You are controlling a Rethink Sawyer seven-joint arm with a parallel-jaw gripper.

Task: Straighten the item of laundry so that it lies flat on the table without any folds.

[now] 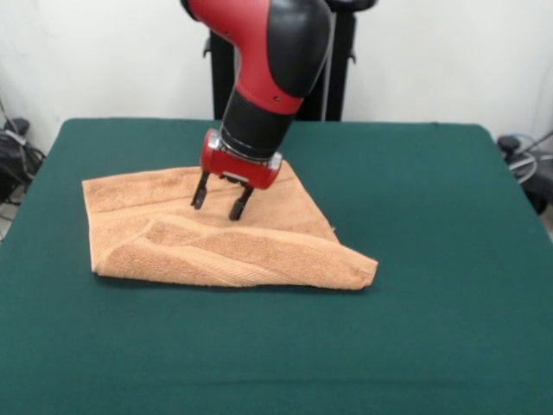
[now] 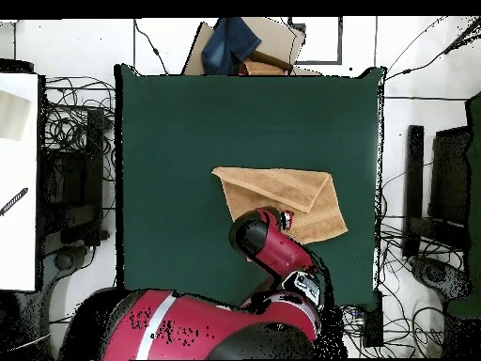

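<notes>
The towel [image 1: 220, 238] lies folded over itself on the green table [image 1: 449, 259], left of centre, its pointed corner at four o'clock. Over its middle hangs the gripper [image 1: 218, 204], fingers spread apart and holding nothing.
</notes>
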